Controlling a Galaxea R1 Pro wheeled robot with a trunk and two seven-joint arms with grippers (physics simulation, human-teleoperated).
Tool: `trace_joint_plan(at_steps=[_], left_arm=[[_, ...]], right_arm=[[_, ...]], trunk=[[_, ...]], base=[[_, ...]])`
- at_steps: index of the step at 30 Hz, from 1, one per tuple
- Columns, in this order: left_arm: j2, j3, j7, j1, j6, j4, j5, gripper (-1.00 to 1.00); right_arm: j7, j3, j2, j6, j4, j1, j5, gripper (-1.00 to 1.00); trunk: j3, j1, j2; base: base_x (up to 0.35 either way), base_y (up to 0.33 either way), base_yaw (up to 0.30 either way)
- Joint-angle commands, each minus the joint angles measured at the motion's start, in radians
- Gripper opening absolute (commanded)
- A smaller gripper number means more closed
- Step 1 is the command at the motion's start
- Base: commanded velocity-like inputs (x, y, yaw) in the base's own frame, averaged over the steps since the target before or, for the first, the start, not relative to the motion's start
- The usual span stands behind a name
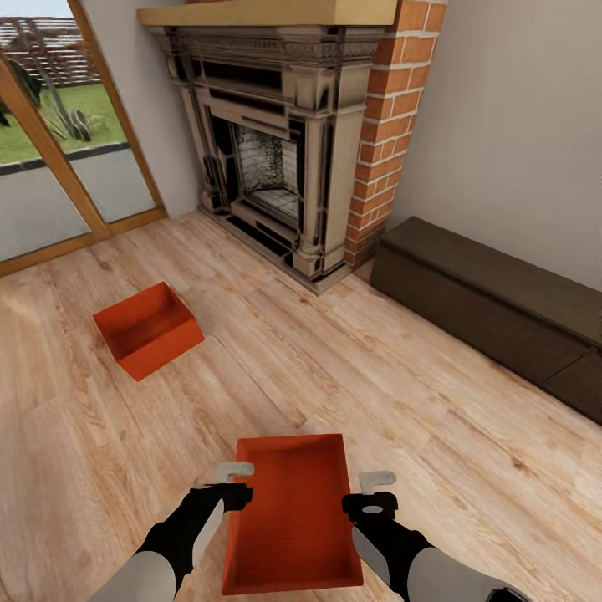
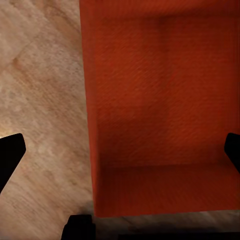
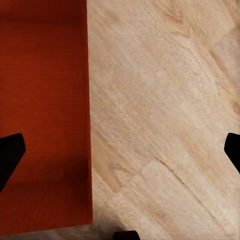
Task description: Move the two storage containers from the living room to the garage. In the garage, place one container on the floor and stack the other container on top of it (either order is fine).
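Both grippers flank the nearer orange-red rectangular plastic bin [image 1: 293, 514] in the head view: the left gripper [image 1: 232, 483] sits at the bin's left long wall and the right gripper [image 1: 374, 492] at its right long wall, each with pale fingers just beside the rim; from here I cannot tell whether either one touches it. The bin lies low and central on the light wood plank floor [image 1: 468, 435], open side up. A second, alike orange-red bin [image 1: 148, 329] stands well apart, toward the wood-framed glass door [image 1: 50, 167], with the red brick fireplace [image 1: 293, 142] ahead and a dark brown low bench [image 1: 493, 301] along the cream wall. In the left wrist view, the left gripper's dark fingertips [image 2: 10, 157] stand wide apart, one over the planks and one over the bin's inside, so the long wall lies between them. In the right wrist view, the right gripper's fingertips [image 3: 10, 152] are equally wide, likewise straddling a wall of the bin [image 3: 45, 120], one tip over red plastic and one over wood [image 3: 165, 115].
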Motion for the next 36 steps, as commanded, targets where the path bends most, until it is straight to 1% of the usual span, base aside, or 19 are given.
trace_joint_plan(at_steps=[1,10,14,15,18,19,25,36], left_arm=[[0.0,0.0,0.004,0.0,0.006,-0.002,0.001,1.0],[0.0,0.0,0.004,0.0,0.006,-0.002,0.001,1.0],[0.006,0.001,0.004,-0.001,0.005,-0.006,0.005,1.0],[0.008,0.003,0.004,-0.001,0.005,-0.009,0.007,1.0],[0.015,0.005,0.004,-0.001,0.005,-0.017,0.01,1.0],[0.015,0.006,0.003,-0.001,0.005,-0.017,0.01,1.0],[0.018,0.007,0.002,0.0,0.005,-0.005,0.011,1.0],[0.015,0.004,0.003,0.0,0.006,-0.002,0.009,1.0]], right_arm=[[-0.007,0.009,-0.001,0.007,-0.002,-0.001,-0.004,1.0],[-0.006,0.012,0.0,0.006,-0.002,-0.001,0.001,1.0],[-0.006,0.016,0.003,0.004,-0.012,-0.001,0.006,1.0],[-0.006,0.017,0.01,0.004,-0.014,-0.001,0.007,1.0],[-0.006,0.018,0.044,0.004,-0.009,-0.001,0.007,1.0],[-0.006,0.018,0.045,0.004,-0.008,-0.001,0.007,1.0],[0.001,0.018,0.045,-0.014,-0.002,-0.001,0.006,1.0],[0.005,0.018,0.045,-0.016,-0.002,-0.001,0.006,1.0]], trunk=[[-0.001,0.0,0.0],[-0.001,0.0,0.0],[-0.001,0.0,0.0],[-0.001,0.0,0.0],[-0.001,0.0,0.0],[-0.001,0.0,0.0],[-0.001,0.0,0.0],[-0.001,0.0,0.0]], base=[[0.0,0.0,-0.017],[0.0,0.0,-0.001],[0.0,0.0,0.0],[0.0,0.0,0.0],[0.0,0.0,0.0],[0.0,0.0,0.0],[0.0,0.0,0.0],[0.0,0.0,0.0]])
